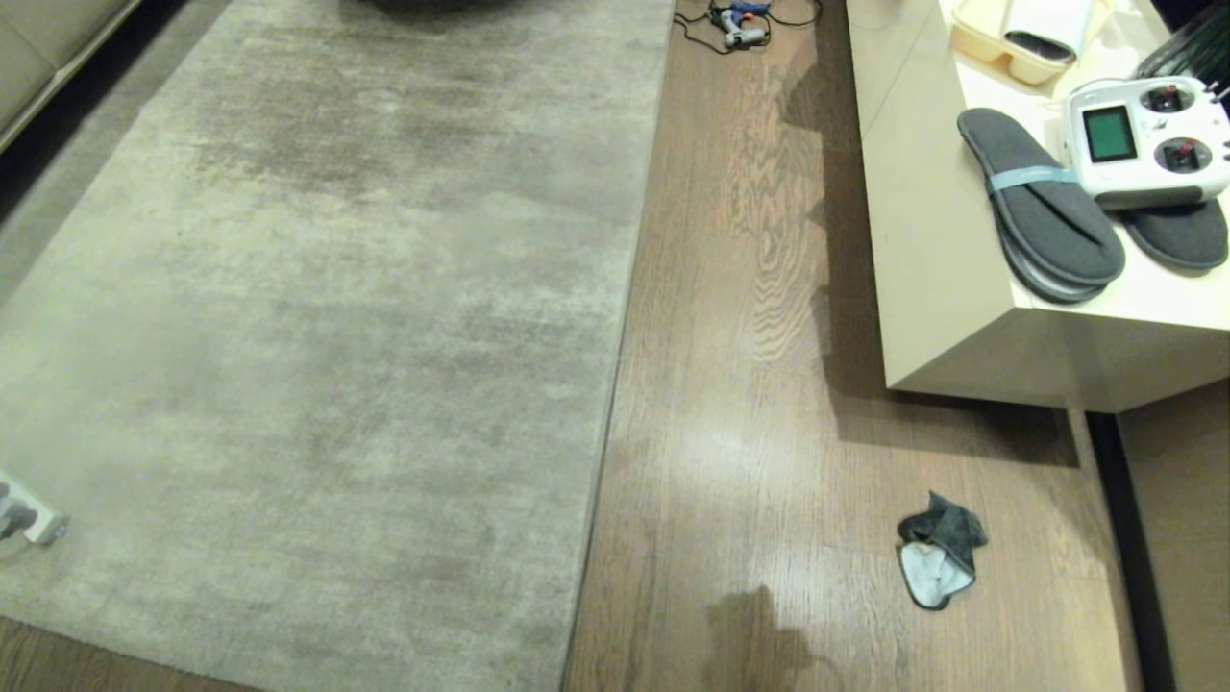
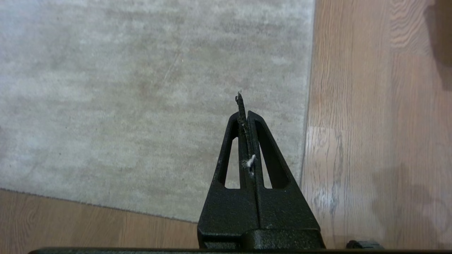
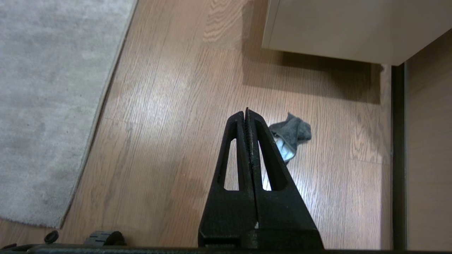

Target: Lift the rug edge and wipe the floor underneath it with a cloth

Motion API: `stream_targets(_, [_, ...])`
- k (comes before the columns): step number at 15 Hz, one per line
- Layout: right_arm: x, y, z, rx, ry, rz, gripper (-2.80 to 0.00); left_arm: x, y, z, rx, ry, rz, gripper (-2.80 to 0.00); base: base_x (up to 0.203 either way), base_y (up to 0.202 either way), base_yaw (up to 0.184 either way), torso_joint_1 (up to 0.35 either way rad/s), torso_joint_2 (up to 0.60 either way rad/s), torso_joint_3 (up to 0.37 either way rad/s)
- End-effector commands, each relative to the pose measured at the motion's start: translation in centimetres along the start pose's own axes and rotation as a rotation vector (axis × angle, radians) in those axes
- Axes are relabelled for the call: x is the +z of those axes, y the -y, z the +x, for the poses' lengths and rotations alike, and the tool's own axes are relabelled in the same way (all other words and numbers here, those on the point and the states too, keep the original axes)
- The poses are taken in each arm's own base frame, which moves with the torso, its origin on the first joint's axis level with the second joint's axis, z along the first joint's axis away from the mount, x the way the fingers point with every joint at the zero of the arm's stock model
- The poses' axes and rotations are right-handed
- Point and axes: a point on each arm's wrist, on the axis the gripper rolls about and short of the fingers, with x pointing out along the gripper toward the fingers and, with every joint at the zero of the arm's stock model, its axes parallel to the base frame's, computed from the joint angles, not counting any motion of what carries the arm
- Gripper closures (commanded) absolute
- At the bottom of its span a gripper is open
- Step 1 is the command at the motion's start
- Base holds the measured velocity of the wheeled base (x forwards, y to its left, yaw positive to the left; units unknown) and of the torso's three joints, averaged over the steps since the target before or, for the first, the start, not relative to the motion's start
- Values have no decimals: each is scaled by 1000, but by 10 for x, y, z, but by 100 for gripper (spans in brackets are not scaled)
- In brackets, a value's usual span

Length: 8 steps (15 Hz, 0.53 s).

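The pale grey-beige rug (image 1: 317, 317) lies flat over the left of the head view, its straight right edge against the wood floor (image 1: 740, 384). The crumpled dark grey-green cloth (image 1: 940, 550), with a pale underside showing, lies on the floor at the lower right, well apart from the rug. Neither arm shows in the head view. My left gripper (image 2: 244, 114) hangs shut and empty above the rug (image 2: 141, 88) near its corner, lint stuck between its jaws. Shut and empty too, my right gripper (image 3: 247, 113) hangs over the floor (image 3: 169, 106), with the cloth (image 3: 295, 132) partly hidden behind it.
A low cream cabinet (image 1: 942, 288) stands at the right, carrying grey slippers (image 1: 1043, 207), a white remote controller (image 1: 1148, 135) and a tray. A tool with a cable (image 1: 745, 24) lies on the floor at the top. A white power strip (image 1: 29, 519) rests on the rug's left.
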Motion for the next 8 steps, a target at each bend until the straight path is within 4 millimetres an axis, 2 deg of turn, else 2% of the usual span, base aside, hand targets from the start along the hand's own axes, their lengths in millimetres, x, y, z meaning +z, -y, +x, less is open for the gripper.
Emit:
stream_targets(1, [0, 0, 0, 1, 0, 0, 0, 0, 0, 0, 1, 0, -1, 0, 0, 0, 0, 2, 2, 200])
stream_targets(8, [0, 0, 0, 1, -1, 0, 0, 0, 0, 0, 1, 0, -1, 0, 0, 0, 0, 2, 4, 206])
